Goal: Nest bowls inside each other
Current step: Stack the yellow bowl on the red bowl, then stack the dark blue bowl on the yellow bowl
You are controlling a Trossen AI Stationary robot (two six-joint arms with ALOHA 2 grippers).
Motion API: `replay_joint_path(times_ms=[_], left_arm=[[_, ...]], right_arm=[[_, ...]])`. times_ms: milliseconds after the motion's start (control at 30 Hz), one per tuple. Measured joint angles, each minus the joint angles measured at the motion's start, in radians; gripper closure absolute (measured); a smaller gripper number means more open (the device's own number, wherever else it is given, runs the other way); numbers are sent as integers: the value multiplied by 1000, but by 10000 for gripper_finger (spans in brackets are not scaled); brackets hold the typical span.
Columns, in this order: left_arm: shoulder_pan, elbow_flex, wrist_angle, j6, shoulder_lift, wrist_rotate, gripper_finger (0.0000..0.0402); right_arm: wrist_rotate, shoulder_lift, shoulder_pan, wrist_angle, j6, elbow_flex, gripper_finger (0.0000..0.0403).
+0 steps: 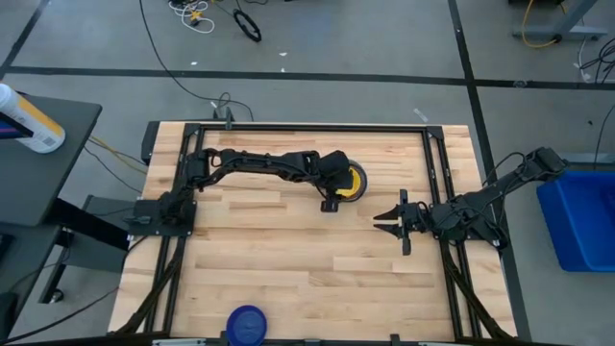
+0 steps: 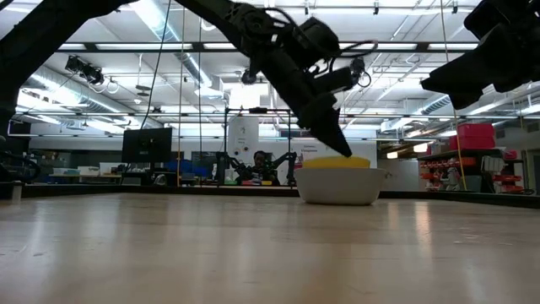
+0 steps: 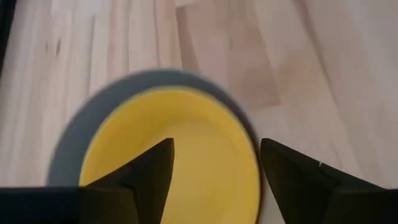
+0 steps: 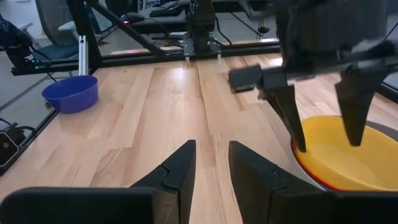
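A yellow bowl point(image 3: 180, 155) sits nested in a stack whose outer bowl is grey point(image 3: 74, 130); a red rim point(image 4: 329, 184) shows just under the yellow one. The stack point(image 1: 356, 181) stands on the table, right of centre toward the far side. My left gripper point(image 3: 214, 163) hovers open over the stack's rim, slanting down: one finger is over the yellow bowl's inside, the other by its rim. A dark blue bowl point(image 1: 247, 324) stands alone at the near edge. My right gripper point(image 1: 389, 219) waits open, near the stack on the right side, with nothing between its fingers. My left gripper stands open astride the yellow bowl's rim point(image 4: 306, 151), coming down at a slant from the table's left. Whether a fingertip point(image 2: 341, 150) still touches the rim, I cannot tell. The bowl rests level in the stack on the table.
Bare wood lies between the stack and the dark blue bowl point(image 4: 70, 93). Black frame rails point(image 1: 437, 163) run along the table's sides. A blue bin point(image 1: 581, 216) stands off the table's right, and a side table with a bottle point(image 1: 29, 120) off its left.
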Motion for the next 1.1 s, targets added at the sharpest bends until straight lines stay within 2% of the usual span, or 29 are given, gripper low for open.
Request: replay_joint_path(times_ms=[167,367,500,633,767,867,1100], left_arm=[[-1,94,-100,28,-1,-2,142],[1,105,-144,1,-2,-2,141],[-16,101,-331,-22,-10,53,141],[-69,72,-570,-68,-38,37,141],[-170,-18,-631,-122,-124,-1,141],[-256,-115,-605,-197,-233,-12,141],[-479,-385,-506,-544,-523,-24,141]], right_arm=[[0,0,0,-1,0,0,300],[0,0,0,-3,0,0,300],[-25,0,0,-4,3,0,300],[-47,1,0,-8,26,1,300],[-57,8,9,2,27,1,300],[-56,14,19,12,27,2,300],[-55,20,33,27,33,2,300]])
